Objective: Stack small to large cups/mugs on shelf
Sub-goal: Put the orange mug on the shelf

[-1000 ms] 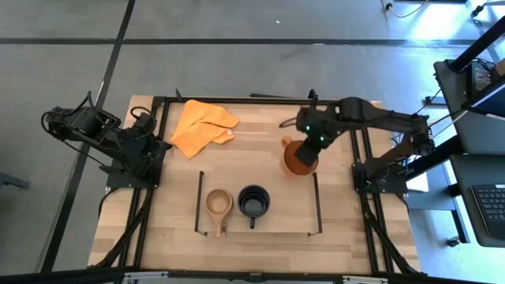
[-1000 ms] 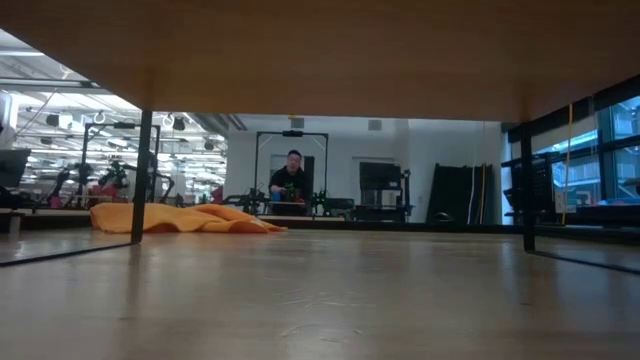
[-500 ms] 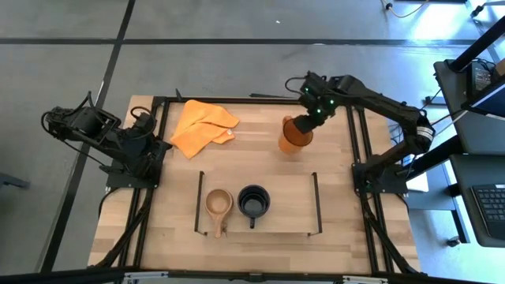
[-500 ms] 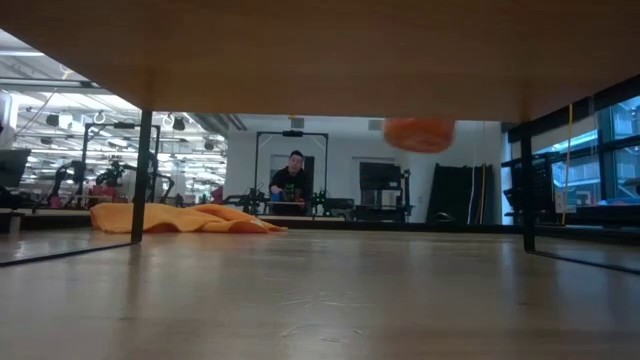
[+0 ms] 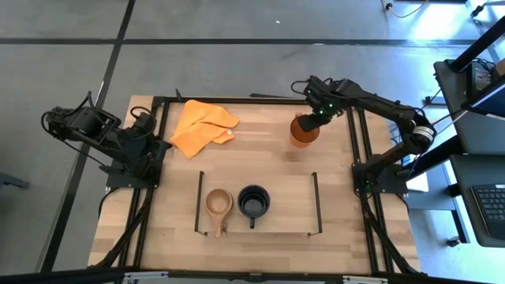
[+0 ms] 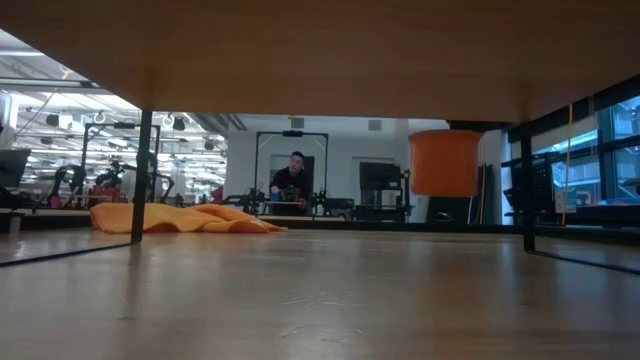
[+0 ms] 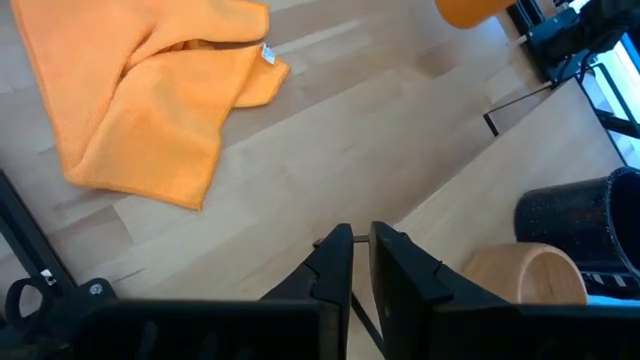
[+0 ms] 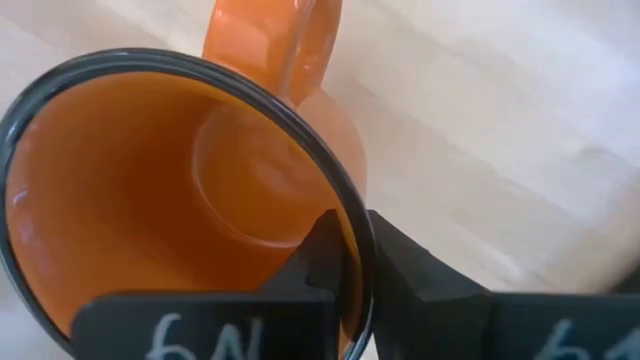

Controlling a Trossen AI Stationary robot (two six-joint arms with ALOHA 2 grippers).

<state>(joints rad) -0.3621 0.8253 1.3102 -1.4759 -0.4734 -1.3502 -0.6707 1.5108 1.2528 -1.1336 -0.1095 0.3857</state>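
The translucent orange mug (image 5: 303, 132) hangs in my right gripper (image 5: 312, 121) over the far right part of the table, beyond the shelf (image 5: 288, 211); it also shows in the low view (image 6: 445, 162). The small tan wooden cup (image 5: 218, 202) and the black mug (image 5: 254, 201) stand side by side on the shelf's left and middle. My left gripper (image 7: 360, 240) is shut and empty at the table's left edge. My right gripper holds the orange mug by its rim (image 8: 352, 232), about a quarter turn round from the handle (image 8: 285, 40). One finger (image 8: 325, 255) is inside the mug and one (image 8: 405, 270) outside. The fingers come from above. The mug hangs upright, clear of the table.
An orange cloth (image 5: 201, 126) lies crumpled at the far left of the table. The shelf's right third is bare wood. A black metal outer frame (image 5: 359, 150) runs along the table's sides. A person (image 6: 291, 178) sits far off in the room behind.
My right gripper has carried the orange mug from just beyond the shelf's far right corner toward the table's far edge, then a little right. The mug has come down in the low view and now hangs upright above the table.
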